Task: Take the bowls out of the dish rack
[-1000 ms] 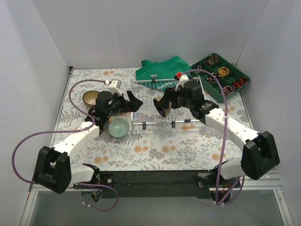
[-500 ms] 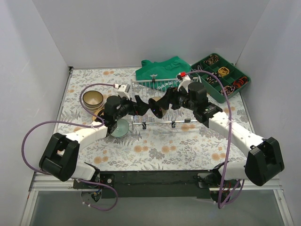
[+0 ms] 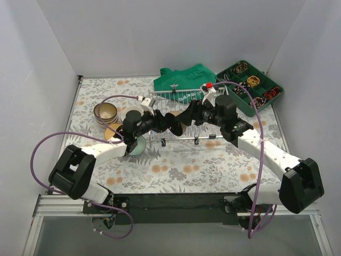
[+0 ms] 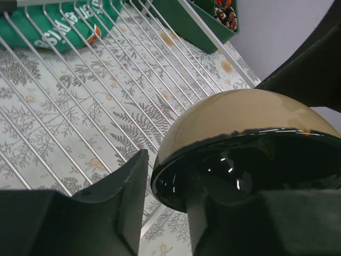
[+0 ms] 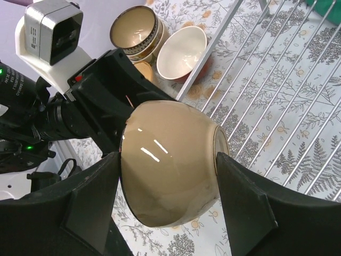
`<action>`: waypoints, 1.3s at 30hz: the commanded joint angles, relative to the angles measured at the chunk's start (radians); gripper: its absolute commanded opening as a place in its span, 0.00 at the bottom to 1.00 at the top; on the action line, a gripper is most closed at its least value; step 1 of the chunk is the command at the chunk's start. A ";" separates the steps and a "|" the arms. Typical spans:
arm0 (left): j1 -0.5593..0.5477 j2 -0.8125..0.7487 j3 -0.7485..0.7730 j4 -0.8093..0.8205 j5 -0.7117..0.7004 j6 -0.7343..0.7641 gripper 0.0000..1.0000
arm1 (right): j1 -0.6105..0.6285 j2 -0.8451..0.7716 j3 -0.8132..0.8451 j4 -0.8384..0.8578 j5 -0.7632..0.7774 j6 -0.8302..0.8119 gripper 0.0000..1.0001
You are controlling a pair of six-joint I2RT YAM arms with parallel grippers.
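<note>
A tan bowl (image 3: pixel 180 123) (image 5: pixel 170 165) with a glossy black inside (image 4: pixel 250 170) hangs on its side over the left end of the silver wire dish rack (image 3: pixel 184 99) (image 4: pixel 106 80) (image 5: pixel 266 80). My right gripper (image 3: pixel 184 117) (image 5: pixel 168 160) is shut on it, one finger at the rim and one at the foot. My left gripper (image 3: pixel 163 120) (image 4: pixel 165 181) straddles the bowl's rim from the left, one finger outside and one inside, closed in on it. The rack's bars near the bowl carry nothing.
Left of the rack stand a stack of patterned bowls (image 3: pixel 105 112) (image 5: pixel 133 29), a white bowl (image 3: pixel 130 114) (image 5: pixel 181 50) and a green bowl (image 3: pixel 134 145). A green cloth (image 3: pixel 184 77) lies behind the rack, and a green compartment tray (image 3: pixel 250 88) sits at the back right.
My left gripper has swung right to the bowl and its jaws have closed in on the rim. My right gripper has carried the bowl left towards it.
</note>
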 commanded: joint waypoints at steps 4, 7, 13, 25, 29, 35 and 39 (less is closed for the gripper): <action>-0.008 -0.037 -0.004 0.027 -0.024 0.002 0.00 | -0.013 -0.064 -0.019 0.138 -0.034 0.028 0.06; -0.008 -0.067 -0.002 -0.013 -0.057 0.004 0.00 | -0.022 -0.078 -0.044 0.138 -0.031 0.020 0.15; -0.006 -0.168 0.004 -0.149 -0.148 -0.005 0.00 | -0.049 -0.141 -0.100 0.132 -0.023 -0.033 0.62; 0.008 -0.362 0.175 -0.744 -0.510 -0.057 0.00 | -0.053 -0.326 -0.152 -0.128 0.239 -0.302 0.89; 0.076 -0.380 0.246 -0.916 -0.548 -0.080 0.00 | -0.053 -0.391 -0.177 -0.202 0.336 -0.366 0.92; 0.297 -0.345 0.330 -1.091 -0.444 -0.099 0.00 | -0.053 -0.478 -0.209 -0.286 0.402 -0.417 0.93; 0.382 -0.255 0.422 -1.146 -0.377 -0.081 0.00 | -0.052 -0.527 -0.231 -0.308 0.396 -0.409 0.93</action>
